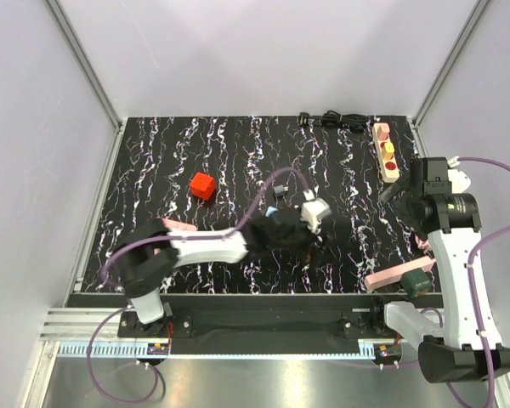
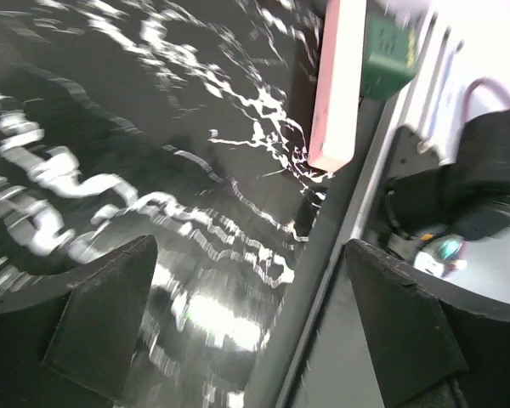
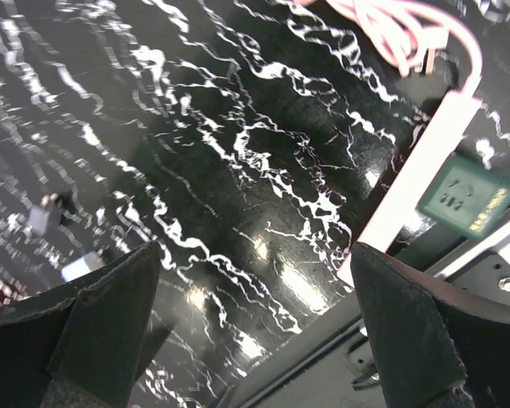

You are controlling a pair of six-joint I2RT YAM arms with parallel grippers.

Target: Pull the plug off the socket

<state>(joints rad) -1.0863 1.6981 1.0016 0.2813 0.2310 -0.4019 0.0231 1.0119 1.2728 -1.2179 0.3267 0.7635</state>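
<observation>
A wooden block lay at the far right of the table (image 1: 195, 136), its length running away from the arms, with red and yellow round pegs along it.

Overhead view: the right gripper (image 1: 402, 197) hung just on the near side of the wooden block's near end, close to it but not touching. The left gripper (image 1: 317, 240) sat over mid-table, well apart from the socket. A black cable (image 1: 333, 121) lay bunched along the far edge, just left of the wooden block. A red cube (image 1: 202, 185) stood left of centre. The socket, a pink bar (image 1: 389, 276) with a green block (image 1: 418, 281) beside it, lay at the near right edge.

Left wrist view: the fingers (image 2: 110, 323) stood spread wide with nothing between them, over bare marbled surface. The pink bar and green block showed ahead at the table's edge. The wooden block was out of frame.

Right wrist view: the fingers (image 3: 110, 323) likewise stood spread wide and empty. The pink bar and green block lay to the right, with a pale pink cord (image 3: 399, 34) looped above them. The wooden block did not appear.
</observation>
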